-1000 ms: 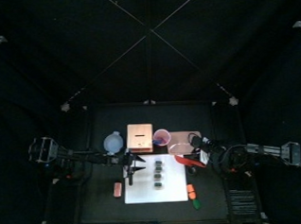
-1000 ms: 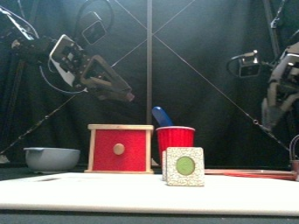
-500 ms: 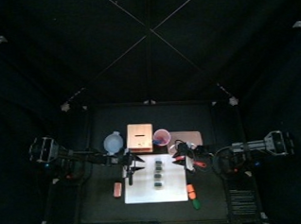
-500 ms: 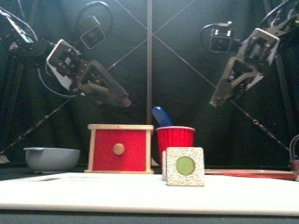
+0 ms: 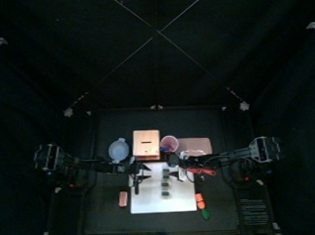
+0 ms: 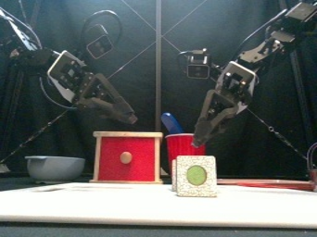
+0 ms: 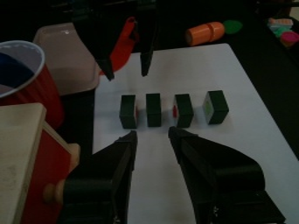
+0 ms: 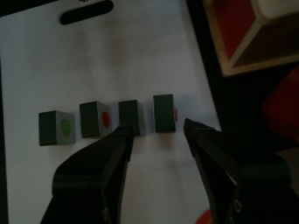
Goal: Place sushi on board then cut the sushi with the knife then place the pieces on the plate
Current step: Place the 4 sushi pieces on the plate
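Several dark green sushi pieces (image 5: 161,181) stand in a row on the white board (image 5: 165,204); the nearest one (image 6: 195,176) shows a speckled face with a green centre. My left gripper (image 7: 149,136) is open above the board, to the left of the row. My right gripper (image 8: 158,131) is open too, over the same row (image 8: 111,120) from the opposite side. In the front view both the left gripper (image 6: 130,116) and the right gripper (image 6: 198,134) hang well above the board (image 6: 124,199). A blue knife (image 6: 170,120) stands in the red cup (image 6: 186,146). The pink plate (image 5: 195,145) lies behind the board.
The wooden box (image 6: 128,157) with its red drawer front stands behind the board, and the blue-grey bowl (image 6: 55,167) is to its left. One orange toy (image 5: 201,200) lies at the board's right edge, another (image 5: 122,199) left of the board.
My right arm has swung in from the table's right side to the middle and come down over the sushi row. The left gripper has dipped slightly lower.
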Action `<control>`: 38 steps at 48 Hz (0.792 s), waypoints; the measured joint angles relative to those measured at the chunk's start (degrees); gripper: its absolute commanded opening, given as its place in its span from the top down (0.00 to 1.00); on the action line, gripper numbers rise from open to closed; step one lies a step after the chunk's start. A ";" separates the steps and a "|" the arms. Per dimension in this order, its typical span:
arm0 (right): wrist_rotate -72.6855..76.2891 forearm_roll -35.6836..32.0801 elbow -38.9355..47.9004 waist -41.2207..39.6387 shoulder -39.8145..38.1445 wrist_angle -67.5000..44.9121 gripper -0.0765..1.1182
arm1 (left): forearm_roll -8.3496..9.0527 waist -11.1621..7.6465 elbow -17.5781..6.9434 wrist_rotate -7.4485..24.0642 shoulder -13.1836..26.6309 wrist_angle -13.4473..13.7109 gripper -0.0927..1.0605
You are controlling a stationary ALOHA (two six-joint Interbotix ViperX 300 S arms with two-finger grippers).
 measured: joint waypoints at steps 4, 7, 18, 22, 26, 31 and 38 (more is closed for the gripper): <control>0.09 -0.44 -1.23 0.00 2.02 0.09 0.21 | 0.00 0.00 0.00 0.18 0.18 0.00 0.26; 0.09 -0.88 -2.11 0.00 3.16 0.00 0.21 | 0.00 0.09 0.00 0.18 0.26 0.00 0.26; 0.09 -2.20 -4.48 -0.79 6.33 0.09 0.21 | 0.00 0.09 0.26 0.18 0.26 0.00 0.26; 0.00 -2.37 -5.01 -1.14 7.12 0.53 0.21 | 0.00 0.09 0.35 0.18 0.18 0.00 0.26; 0.00 -2.46 -5.27 -1.49 7.47 0.79 0.21 | 0.00 0.09 0.44 0.18 0.26 0.00 0.26; 0.09 -2.55 -5.36 -2.46 7.47 0.97 0.21 | -0.09 0.09 0.62 0.18 0.26 0.09 0.26; 0.00 -2.46 -5.45 -3.43 7.56 0.97 0.21 | 0.00 0.18 0.70 0.18 0.26 0.00 0.27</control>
